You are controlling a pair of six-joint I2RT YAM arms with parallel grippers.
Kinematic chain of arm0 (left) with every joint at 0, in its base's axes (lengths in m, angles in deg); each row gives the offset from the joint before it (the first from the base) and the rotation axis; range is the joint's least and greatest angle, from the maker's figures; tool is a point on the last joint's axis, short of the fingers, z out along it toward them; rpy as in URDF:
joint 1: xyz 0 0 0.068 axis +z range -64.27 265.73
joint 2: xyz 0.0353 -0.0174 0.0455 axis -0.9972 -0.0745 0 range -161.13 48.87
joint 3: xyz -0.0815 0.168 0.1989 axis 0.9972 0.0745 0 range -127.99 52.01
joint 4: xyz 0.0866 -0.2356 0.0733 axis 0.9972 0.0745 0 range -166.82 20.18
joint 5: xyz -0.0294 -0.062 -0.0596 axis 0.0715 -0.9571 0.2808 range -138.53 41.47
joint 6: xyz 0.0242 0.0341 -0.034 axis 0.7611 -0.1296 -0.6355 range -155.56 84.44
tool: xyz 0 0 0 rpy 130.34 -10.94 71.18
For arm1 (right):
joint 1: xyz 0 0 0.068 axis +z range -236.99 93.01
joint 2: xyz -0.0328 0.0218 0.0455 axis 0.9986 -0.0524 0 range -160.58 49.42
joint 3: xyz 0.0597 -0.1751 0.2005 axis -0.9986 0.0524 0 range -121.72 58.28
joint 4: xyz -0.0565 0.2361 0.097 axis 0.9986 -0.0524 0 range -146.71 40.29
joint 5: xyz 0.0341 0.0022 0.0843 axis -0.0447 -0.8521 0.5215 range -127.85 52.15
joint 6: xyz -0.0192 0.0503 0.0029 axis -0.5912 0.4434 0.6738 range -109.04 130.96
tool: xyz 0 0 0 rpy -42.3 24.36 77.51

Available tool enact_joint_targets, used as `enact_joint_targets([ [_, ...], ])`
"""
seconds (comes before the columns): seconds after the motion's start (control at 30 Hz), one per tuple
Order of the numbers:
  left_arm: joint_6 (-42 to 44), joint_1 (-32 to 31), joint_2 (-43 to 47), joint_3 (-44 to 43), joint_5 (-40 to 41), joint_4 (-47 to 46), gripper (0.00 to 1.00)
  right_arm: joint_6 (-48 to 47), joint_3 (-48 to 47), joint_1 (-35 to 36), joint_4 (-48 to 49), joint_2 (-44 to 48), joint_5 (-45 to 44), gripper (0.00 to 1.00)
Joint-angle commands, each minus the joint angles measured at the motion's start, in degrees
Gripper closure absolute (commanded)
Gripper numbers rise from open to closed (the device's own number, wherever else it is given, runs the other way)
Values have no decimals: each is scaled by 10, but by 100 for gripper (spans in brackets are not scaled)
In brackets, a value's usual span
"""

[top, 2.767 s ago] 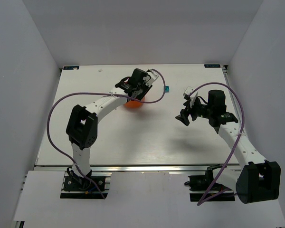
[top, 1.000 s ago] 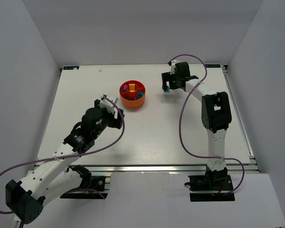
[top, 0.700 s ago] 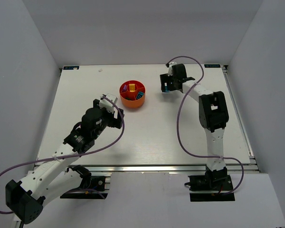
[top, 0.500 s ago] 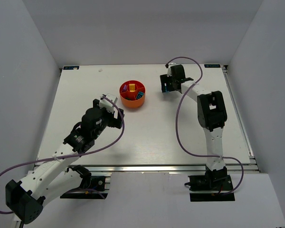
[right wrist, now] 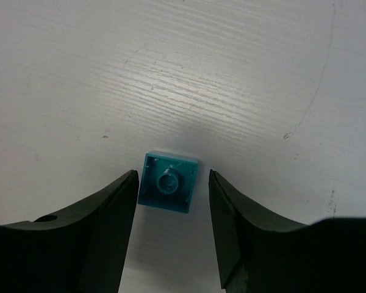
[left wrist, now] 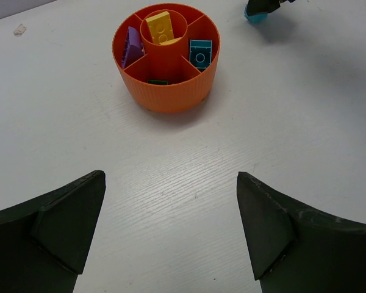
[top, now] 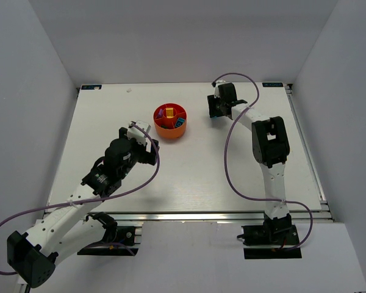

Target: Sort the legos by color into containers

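Note:
The orange bowl (top: 170,122) (left wrist: 166,58) stands at the table's back middle. It holds a yellow lego (left wrist: 160,27) in the hub, and purple (left wrist: 132,47), cyan (left wrist: 200,51) and green (left wrist: 158,82) legos in separate wedges. A loose cyan lego (right wrist: 168,182) lies upside down on the table, right of the bowl. My right gripper (right wrist: 171,180) (top: 216,110) is down around it, open. The left finger (right wrist: 110,226) is almost touching the lego, and a gap remains on the right. My left gripper (left wrist: 171,186) (top: 143,143) hangs wide open and empty, short of the bowl.
White walls close in the table (top: 189,177) on three sides. The back edge (top: 183,83) runs just behind the right gripper. In the left wrist view the right gripper's tip with the cyan lego (left wrist: 256,13) shows at the top right.
The right gripper has moved across the table and down to the cyan lego and its jaws have narrowed around it. The left jaws have opened much wider and the arm has drawn back from the bowl.

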Motion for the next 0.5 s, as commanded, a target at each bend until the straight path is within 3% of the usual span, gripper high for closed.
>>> enact_joint_targets([
  [0.0, -3, 1, 1, 2, 2, -5, 2, 9, -26, 2, 17, -11, -7, 45],
  [0.47, -14, 1, 2, 2, -15, -12, 2, 11, -9, 3, 13, -11, 15, 56],
])
